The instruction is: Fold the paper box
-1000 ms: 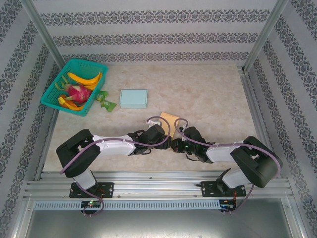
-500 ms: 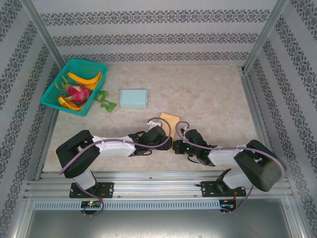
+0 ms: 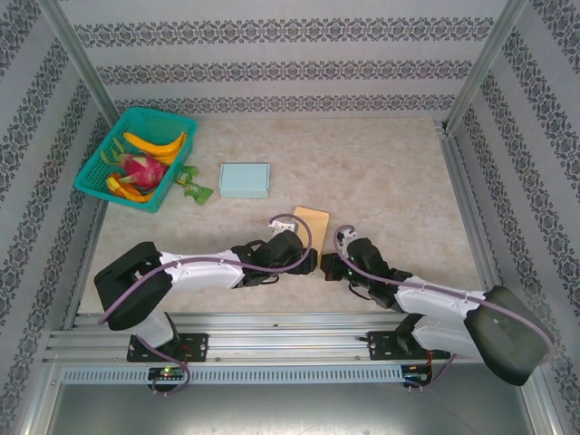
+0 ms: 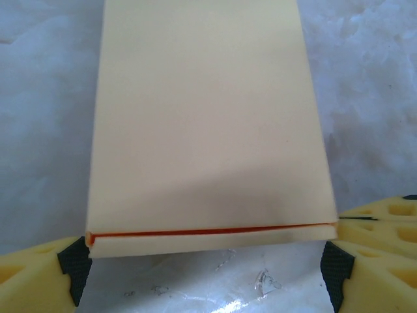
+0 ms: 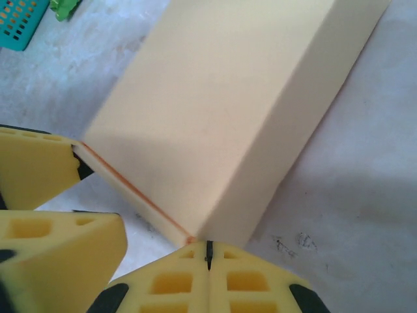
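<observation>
Basket (image 3: 159, 113) in far-left corner of surface (image 3: 390, 172); flat box (image 3: 245, 179) right of it. Paper box (image 3: 310, 220) mid-surface, left hand (image 3: 305, 263) and right hand (image 3: 328, 268) at its near end.

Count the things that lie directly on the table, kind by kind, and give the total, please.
Boxes: 2 (pale yellow paper box, light blue box)
Baskets: 1 (teal basket, with fruit inside)
Loose green items: 1 (green item beside the basket)
Total: 4
</observation>
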Tool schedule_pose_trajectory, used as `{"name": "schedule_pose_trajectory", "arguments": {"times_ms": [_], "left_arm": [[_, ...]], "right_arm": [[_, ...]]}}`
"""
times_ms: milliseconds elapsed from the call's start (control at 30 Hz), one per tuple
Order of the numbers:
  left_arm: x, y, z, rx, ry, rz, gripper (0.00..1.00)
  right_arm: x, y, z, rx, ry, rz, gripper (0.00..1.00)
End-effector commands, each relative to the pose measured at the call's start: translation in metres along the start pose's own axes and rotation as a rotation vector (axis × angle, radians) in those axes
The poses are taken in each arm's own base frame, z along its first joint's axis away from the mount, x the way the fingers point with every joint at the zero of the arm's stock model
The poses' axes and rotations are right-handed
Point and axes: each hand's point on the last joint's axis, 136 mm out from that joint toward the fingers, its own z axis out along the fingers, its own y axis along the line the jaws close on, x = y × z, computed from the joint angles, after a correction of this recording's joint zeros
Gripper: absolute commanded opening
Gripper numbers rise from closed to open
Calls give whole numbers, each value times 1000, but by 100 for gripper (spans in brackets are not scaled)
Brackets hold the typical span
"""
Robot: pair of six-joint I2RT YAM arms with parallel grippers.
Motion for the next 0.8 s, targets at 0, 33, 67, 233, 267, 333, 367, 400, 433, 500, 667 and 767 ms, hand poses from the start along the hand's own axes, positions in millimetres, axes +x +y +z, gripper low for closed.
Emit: {"name": "schedule_pose_trajectory", "arguments": {"times_ms": [0, 33, 67, 233, 267, 333, 367, 400, 433, 500, 667, 767], "left_arm": [[-3, 3, -10, -21, -28, -9, 93], [-5, 4, -12, -26, -35, -11, 93], [-6, 6, -13, -31, -41, -10, 93], [-12, 18, -21, -74, -74, -10, 93], [-13, 20, -23, -79, -80, -10, 93], [-19, 23, -27, -89, -95, -9, 93], [-22, 25, -30, -93, -101, -8, 93], [-26, 26, -32, -92, -108, -5, 93], [-31, 26, -35, -92, -112, 0, 94], [-42, 25, -38, -89, -121, 9, 94], [-71, 20, -35, -55, -139, 7, 94], [-85, 21, -25, -45, -135, 0, 94]], "right_arm": [[6, -14, -8, 73, 1, -44, 0], [5, -17, -11, 86, -3, -48, 0], [4, -18, -14, 95, -8, -53, 0], [-3, -26, -28, 140, -60, -61, 0], [-5, -28, -31, 149, -73, -63, 0], [-9, -32, -35, 175, -97, -65, 0], [-12, -34, -37, 184, -106, -65, 0], [-14, -35, -39, 191, -112, -62, 0], [-17, -37, -40, 196, -120, -57, 0], [-25, -41, -42, 198, -136, -32, 0], [-51, -50, -42, 184, -160, 34, 0], [-68, -52, -37, 168, -154, 58, 0]]}}
